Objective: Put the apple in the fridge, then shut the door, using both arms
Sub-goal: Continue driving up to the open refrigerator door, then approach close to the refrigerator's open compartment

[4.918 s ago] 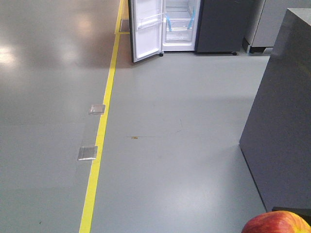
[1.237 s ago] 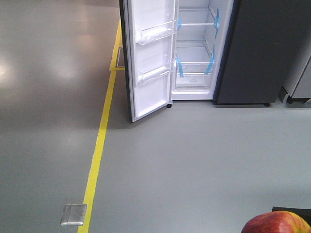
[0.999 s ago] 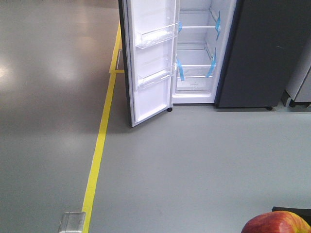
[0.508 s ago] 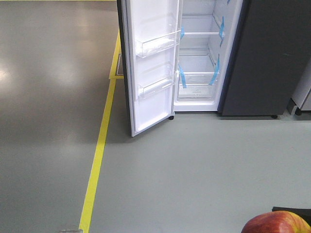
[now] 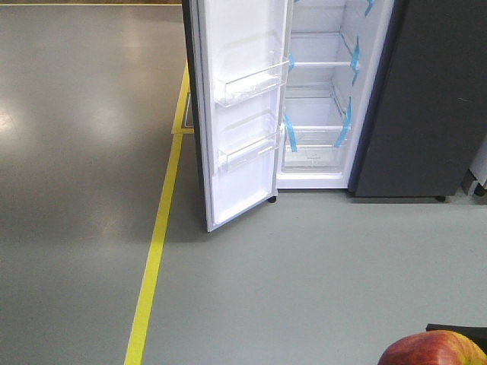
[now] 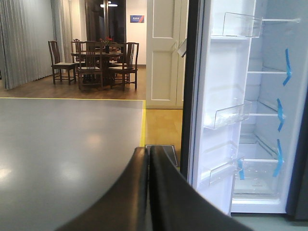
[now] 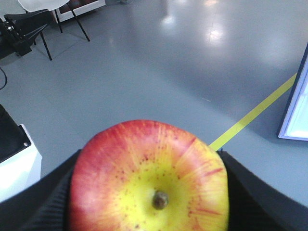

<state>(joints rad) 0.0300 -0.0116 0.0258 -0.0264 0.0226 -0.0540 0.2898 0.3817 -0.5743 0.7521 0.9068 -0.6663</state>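
Near right, short of the open fridge (image 5: pixel 313 47), we see the apple (image 7: pixel 149 166) pinched by its sides in the right gripper (image 7: pixel 150 195): firm, smooth, likely bruisable; left gripper (image 6: pixel 147 185) pressed together, empty.

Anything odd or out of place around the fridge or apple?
Nothing stands out. The tall dark blue-grey fridge stands upright, its white-lined door swung open, and the red-yellow apple sits intact in the right gripper.
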